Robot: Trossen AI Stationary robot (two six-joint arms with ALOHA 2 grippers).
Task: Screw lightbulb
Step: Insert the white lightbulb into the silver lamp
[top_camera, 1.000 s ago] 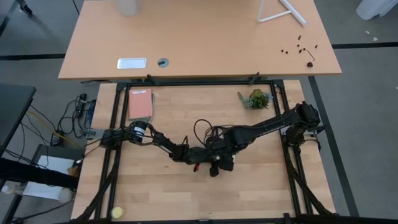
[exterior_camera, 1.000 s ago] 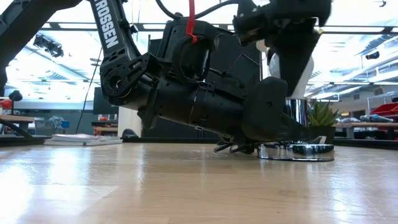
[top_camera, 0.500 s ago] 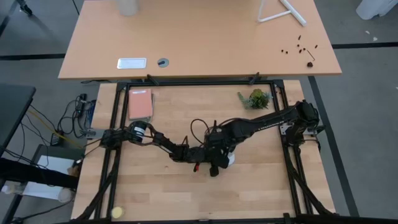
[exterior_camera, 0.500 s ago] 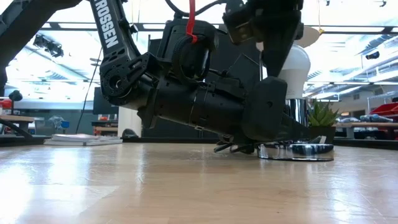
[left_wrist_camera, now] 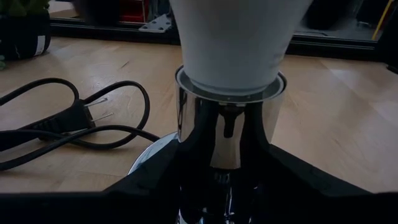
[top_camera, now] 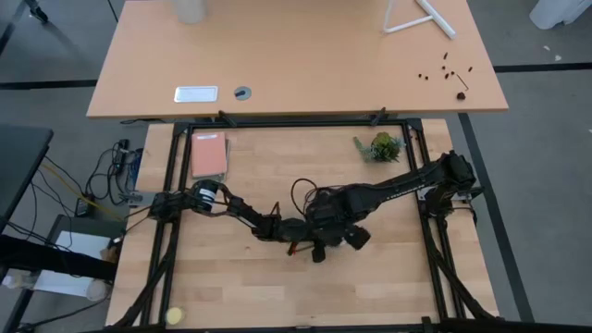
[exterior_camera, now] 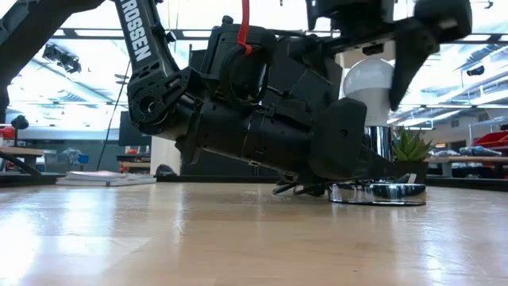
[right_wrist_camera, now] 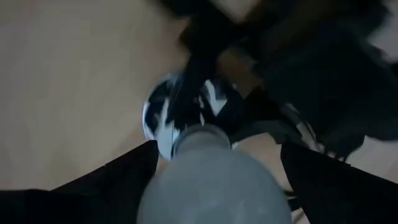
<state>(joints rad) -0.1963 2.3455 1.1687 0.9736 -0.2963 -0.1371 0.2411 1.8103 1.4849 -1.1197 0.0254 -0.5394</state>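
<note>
Now the lightbulb (exterior_camera: 370, 82) stands up in the shiny socket (left_wrist_camera: 229, 124). Right gripper (exterior_camera: 405, 44) sits above it, fingers apart. Left gripper (left_wrist_camera: 227, 186) squeezes the socket below.

The light wooden table (top_camera: 231, 277) carries a round silvery socket base (exterior_camera: 378, 193), which rests flat on the boards beneath the left arm's jaws. A black cord with its plug (left_wrist_camera: 74, 121) lies looped on the wood just beyond those jaws. Farther off lie a pink book (top_camera: 209, 154), a small potted plant (top_camera: 381, 147) and a yellow ball (top_camera: 174, 316).
</note>
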